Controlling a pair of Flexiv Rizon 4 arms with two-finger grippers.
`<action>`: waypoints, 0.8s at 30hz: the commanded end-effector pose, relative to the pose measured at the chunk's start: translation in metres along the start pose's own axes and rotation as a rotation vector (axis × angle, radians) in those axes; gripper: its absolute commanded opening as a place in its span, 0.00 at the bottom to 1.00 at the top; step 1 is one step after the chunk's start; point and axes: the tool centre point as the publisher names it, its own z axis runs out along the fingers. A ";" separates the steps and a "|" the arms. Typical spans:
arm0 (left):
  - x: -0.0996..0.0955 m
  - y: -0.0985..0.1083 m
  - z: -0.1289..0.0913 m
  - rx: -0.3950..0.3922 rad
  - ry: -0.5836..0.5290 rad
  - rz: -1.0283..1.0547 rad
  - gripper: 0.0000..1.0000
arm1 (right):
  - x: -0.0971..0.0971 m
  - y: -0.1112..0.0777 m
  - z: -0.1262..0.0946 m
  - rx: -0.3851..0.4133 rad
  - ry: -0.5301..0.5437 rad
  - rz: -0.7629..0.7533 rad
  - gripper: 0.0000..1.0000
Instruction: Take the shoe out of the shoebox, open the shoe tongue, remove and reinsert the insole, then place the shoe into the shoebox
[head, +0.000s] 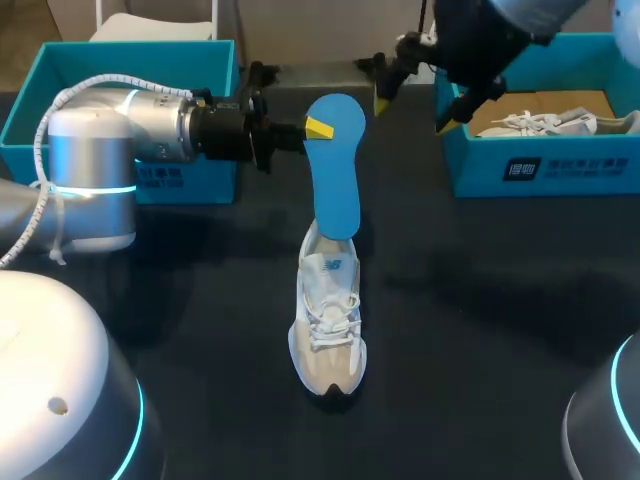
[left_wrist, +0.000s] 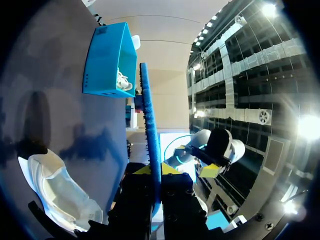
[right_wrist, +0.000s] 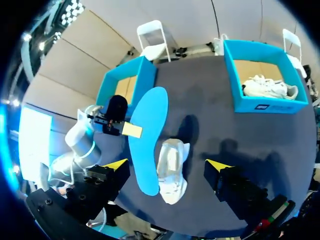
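Observation:
A white sneaker (head: 328, 320) lies on the dark table, toe toward the front edge. My left gripper (head: 312, 129) is shut on the edge of a blue insole (head: 335, 165), held above the shoe. The insole's lower end is at the heel opening; I cannot tell whether it is inside. In the left wrist view the insole (left_wrist: 150, 130) stands edge-on between the fingers of the left gripper (left_wrist: 155, 170), with the sneaker (left_wrist: 60, 192) beside it. My right gripper (head: 415, 110) hangs open above the back of the table. Its own view looks down on the insole (right_wrist: 147, 140) and the sneaker (right_wrist: 172, 172).
A blue shoebox (head: 540, 165) at the back right holds a second white shoe (head: 545, 122). Another blue box (head: 130, 60) stands at the back left behind my left arm. Bare dark tabletop lies on both sides of the sneaker.

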 end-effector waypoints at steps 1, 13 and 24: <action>0.000 0.000 0.001 0.000 -0.003 0.000 0.00 | -0.007 -0.002 0.009 -0.016 0.440 0.011 1.00; 0.000 0.000 0.001 0.000 -0.003 0.000 0.00 | -0.007 -0.006 0.022 -0.031 0.612 0.040 1.00; 0.000 0.000 0.001 0.000 -0.003 0.000 0.00 | -0.009 -0.008 0.031 -0.054 0.690 0.047 1.00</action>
